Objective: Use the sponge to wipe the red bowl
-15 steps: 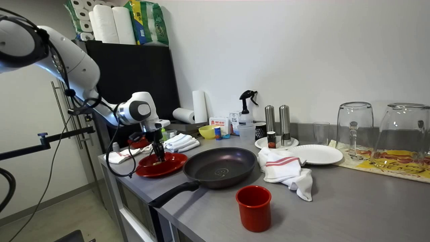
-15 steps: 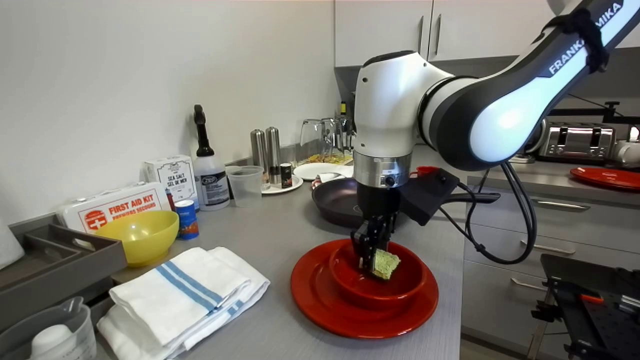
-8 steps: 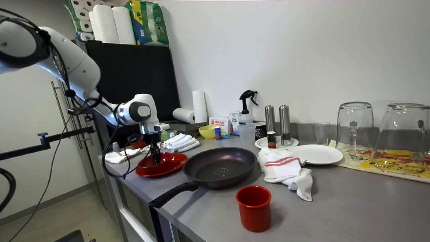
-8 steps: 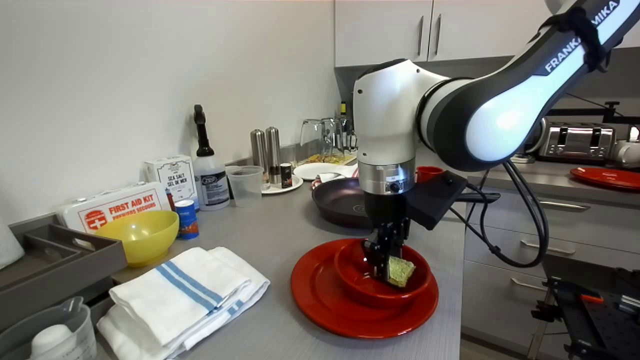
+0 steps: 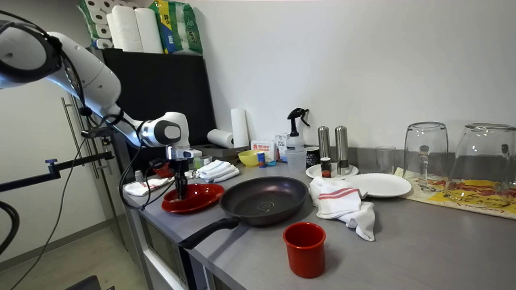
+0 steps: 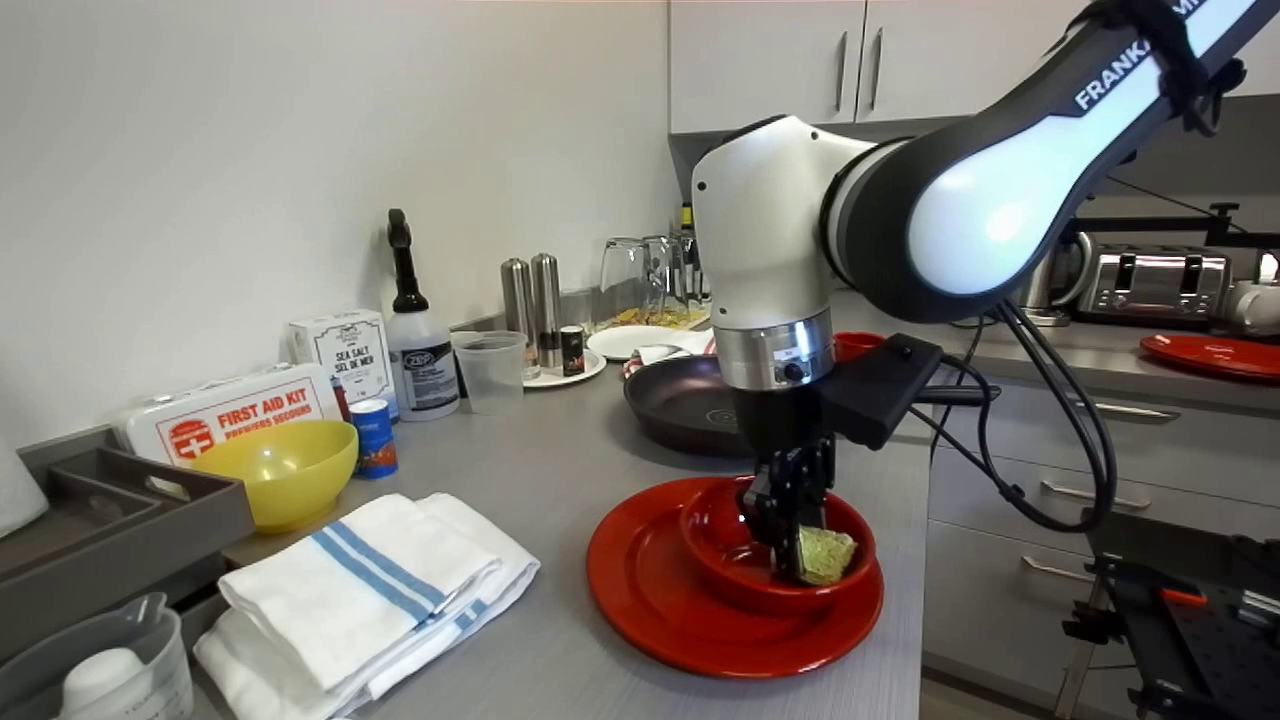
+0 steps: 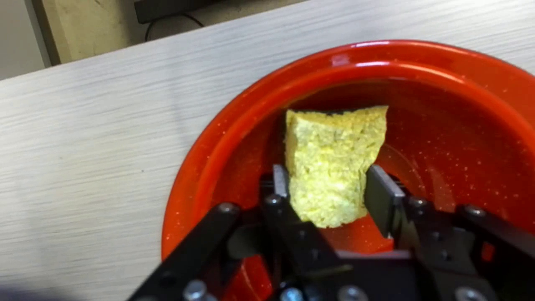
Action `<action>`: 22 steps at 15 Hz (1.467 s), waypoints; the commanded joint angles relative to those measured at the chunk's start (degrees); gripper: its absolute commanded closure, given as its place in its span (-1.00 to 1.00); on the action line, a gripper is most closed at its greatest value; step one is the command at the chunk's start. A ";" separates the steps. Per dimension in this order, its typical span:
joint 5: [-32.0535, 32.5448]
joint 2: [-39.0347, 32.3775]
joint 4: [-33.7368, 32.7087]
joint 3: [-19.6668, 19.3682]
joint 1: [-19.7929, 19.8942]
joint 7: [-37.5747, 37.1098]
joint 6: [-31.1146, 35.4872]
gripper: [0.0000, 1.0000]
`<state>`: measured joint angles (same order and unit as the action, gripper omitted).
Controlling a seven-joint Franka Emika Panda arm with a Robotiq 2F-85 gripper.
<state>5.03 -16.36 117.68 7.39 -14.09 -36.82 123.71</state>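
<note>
Picking up the yellow sponge (image 7: 336, 146) is done: the Robotiq gripper (image 7: 329, 182) has it pinched inside the red bowl (image 7: 472, 138), near the bowl's side, and the bowl stands on a red plate (image 6: 645, 605) by the edge of the grey counter (image 6: 550, 450). Wiping looks like the step in hand; how much is left to wipe cannot be told.
</note>
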 commanded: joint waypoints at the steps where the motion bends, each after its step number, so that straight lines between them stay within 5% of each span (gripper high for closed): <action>1: -2.75 -0.78 -2.93 0.26 0.04 2.64 -3.69 0.55; 15: -2.50 -2.73 -5.10 -0.53 -0.01 1.90 -3.44 0.55; 22: -0.29 -4.68 -4.84 -2.24 -0.91 -0.86 5.26 0.55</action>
<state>3.75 -19.51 114.28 6.26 -13.98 -35.96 126.37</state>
